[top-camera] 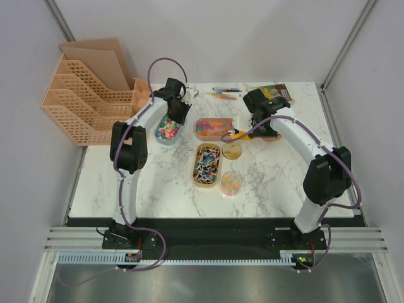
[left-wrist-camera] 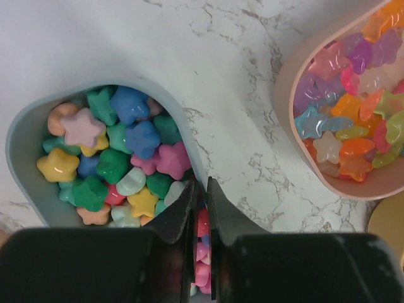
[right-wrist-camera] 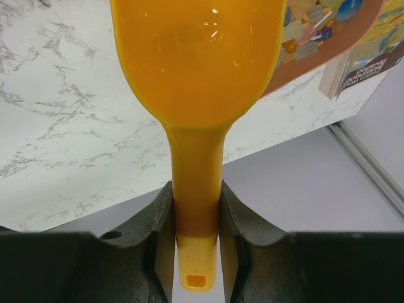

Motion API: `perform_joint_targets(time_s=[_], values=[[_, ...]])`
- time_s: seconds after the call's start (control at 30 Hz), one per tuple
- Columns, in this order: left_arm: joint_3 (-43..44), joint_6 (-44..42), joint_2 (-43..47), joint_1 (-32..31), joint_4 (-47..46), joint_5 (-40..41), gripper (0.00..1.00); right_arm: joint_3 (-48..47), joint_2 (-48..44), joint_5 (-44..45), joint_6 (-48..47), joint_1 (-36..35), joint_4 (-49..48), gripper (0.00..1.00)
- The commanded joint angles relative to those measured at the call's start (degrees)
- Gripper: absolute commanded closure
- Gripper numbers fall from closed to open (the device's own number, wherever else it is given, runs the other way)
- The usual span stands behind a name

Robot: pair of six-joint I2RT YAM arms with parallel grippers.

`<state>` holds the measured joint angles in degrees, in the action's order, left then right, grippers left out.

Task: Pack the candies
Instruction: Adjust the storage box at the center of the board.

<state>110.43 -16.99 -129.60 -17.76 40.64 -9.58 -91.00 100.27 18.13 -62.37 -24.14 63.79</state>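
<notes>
Star-shaped candies (left-wrist-camera: 113, 164) in mixed colours fill a grey-blue tray (top-camera: 159, 140). My left gripper (left-wrist-camera: 201, 189) is shut on that tray's right wall (left-wrist-camera: 188, 151), one finger inside and one outside; it also shows in the top view (top-camera: 177, 115). My right gripper (right-wrist-camera: 196, 196) is shut on the handle of the yellow-orange scoop (right-wrist-camera: 196, 57), whose bowl looks empty. In the top view the scoop (top-camera: 237, 134) hangs between the pink tray (top-camera: 213, 137) of clear star candies and a round gold lid (top-camera: 231, 150). A small round tub (top-camera: 231, 183) holds candies.
A yellow-tan tray (top-camera: 195, 170) of lollipops lies mid-table. A brown bowl (right-wrist-camera: 328, 50) of sweets and a printed packet (top-camera: 278, 92) sit at the back right, coloured pens (top-camera: 224, 94) at the back. Orange file racks (top-camera: 76, 104) stand off the table's left edge.
</notes>
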Motion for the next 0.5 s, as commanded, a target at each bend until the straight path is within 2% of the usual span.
perform_joint_targets(time_s=[0.0,0.07,0.1,0.13,0.23,0.3,0.33,0.47], values=[[3.99,-2.51,-2.23,-0.7,2.24,-1.4,0.89,-1.72,0.1,1.38,0.32,0.76,-1.3,1.0],[4.79,-3.65,-2.41,-0.87,3.47,-1.66,0.92,-1.64,0.19,1.38,0.41,1.02,-1.56,1.0],[4.71,-4.44,-1.89,-0.96,4.96,-1.67,0.98,-1.72,0.28,1.64,0.49,1.2,-1.82,1.0],[4.27,-5.15,-1.54,-1.05,5.49,-1.58,0.98,-1.72,0.37,1.65,0.49,1.38,-1.91,1.0],[-0.99,-9.45,2.06,-1.05,6.55,-1.49,0.98,-2.16,1.24,1.56,0.84,1.82,-2.61,0.99],[-7.66,-16.81,6.26,-0.96,6.64,-2.8,0.98,-3.3,2.64,1.47,0.93,2.08,-3.05,1.0],[-9.86,-16.84,7.68,-1.05,6.56,-3.33,0.98,-3.83,2.65,1.47,1.02,2.25,-3.06,1.0],[-19.62,-26.13,12.52,-0.96,6.73,-5.09,0.98,-7.6,5.28,0.94,1.37,2.96,-3.14,1.0]])
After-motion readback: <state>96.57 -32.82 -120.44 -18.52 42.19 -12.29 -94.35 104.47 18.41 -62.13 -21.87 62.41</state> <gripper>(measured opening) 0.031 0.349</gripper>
